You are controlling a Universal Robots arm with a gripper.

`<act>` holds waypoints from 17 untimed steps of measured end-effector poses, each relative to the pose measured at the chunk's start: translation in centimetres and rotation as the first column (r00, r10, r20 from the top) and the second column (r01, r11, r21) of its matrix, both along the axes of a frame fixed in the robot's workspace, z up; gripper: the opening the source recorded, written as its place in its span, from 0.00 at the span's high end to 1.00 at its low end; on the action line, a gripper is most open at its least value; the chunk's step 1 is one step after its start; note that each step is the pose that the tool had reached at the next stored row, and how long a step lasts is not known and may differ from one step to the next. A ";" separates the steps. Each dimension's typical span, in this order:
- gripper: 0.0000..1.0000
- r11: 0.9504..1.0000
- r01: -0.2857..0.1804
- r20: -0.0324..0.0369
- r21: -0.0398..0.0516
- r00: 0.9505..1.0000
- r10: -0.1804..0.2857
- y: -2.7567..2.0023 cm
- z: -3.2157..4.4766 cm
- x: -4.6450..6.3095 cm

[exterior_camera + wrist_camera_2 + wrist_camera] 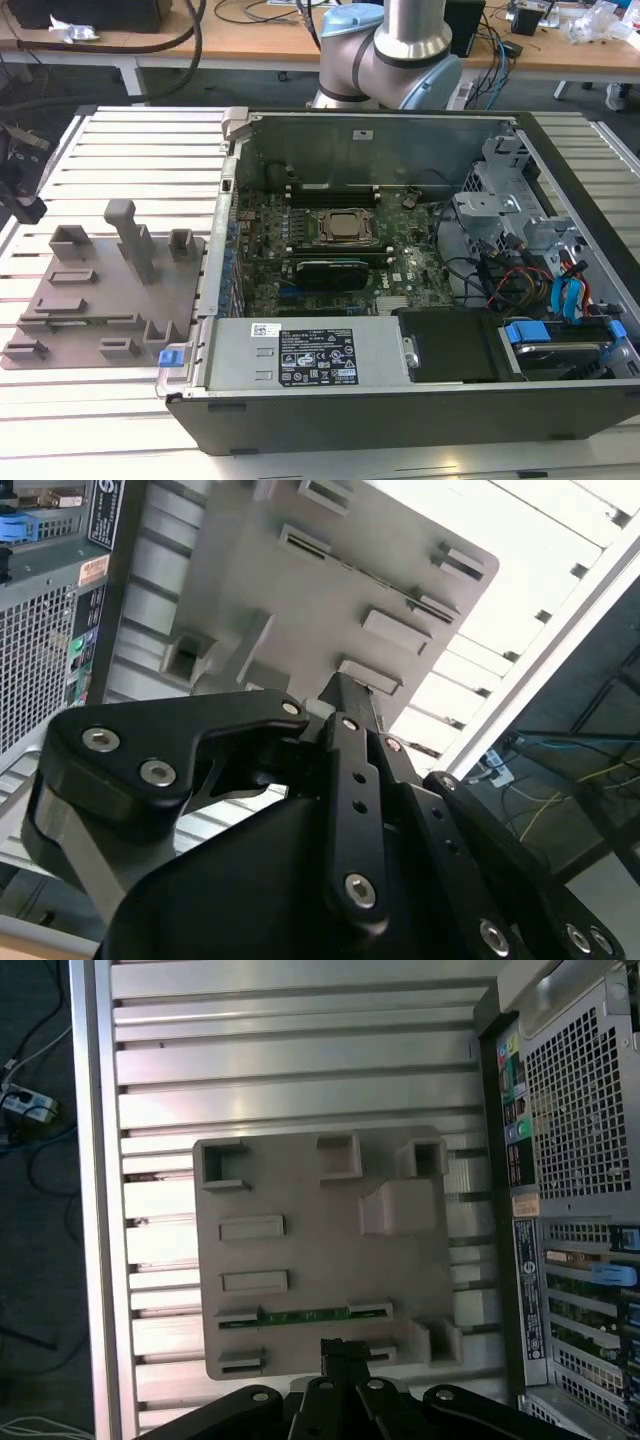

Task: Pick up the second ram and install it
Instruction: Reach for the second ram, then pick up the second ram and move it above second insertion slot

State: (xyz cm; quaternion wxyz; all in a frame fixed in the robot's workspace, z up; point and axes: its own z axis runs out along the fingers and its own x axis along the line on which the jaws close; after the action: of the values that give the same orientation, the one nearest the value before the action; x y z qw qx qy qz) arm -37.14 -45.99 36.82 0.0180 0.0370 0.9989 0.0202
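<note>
Gripper (345, 1350): jaws closed together, nothing between them; the tips hang over the near edge of the grey plate (300, 1180) in both wrist views (350, 695).

Second ram (305, 1313): slim green strip, seated on edge in a long slot of the plate, just beside the tips and apart from them.

Grey plate (100, 300): upright blocks and several slots; lies flat on the slatted metal table (130, 150).

Computer case (400, 405): open, on the exterior view's right of the plate; motherboard (300, 290) with square processor socket (345, 228) inside.

Robot arm (400, 50): behind the case.
</note>
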 end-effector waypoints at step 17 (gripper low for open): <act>0.90 0.938 -0.345 0.000 -0.007 0.938 0.345 -1.56 -0.17 0.0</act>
State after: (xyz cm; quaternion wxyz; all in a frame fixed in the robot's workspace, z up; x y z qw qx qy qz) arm -37.16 -47.55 36.65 0.0150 -0.1388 0.9900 0.0194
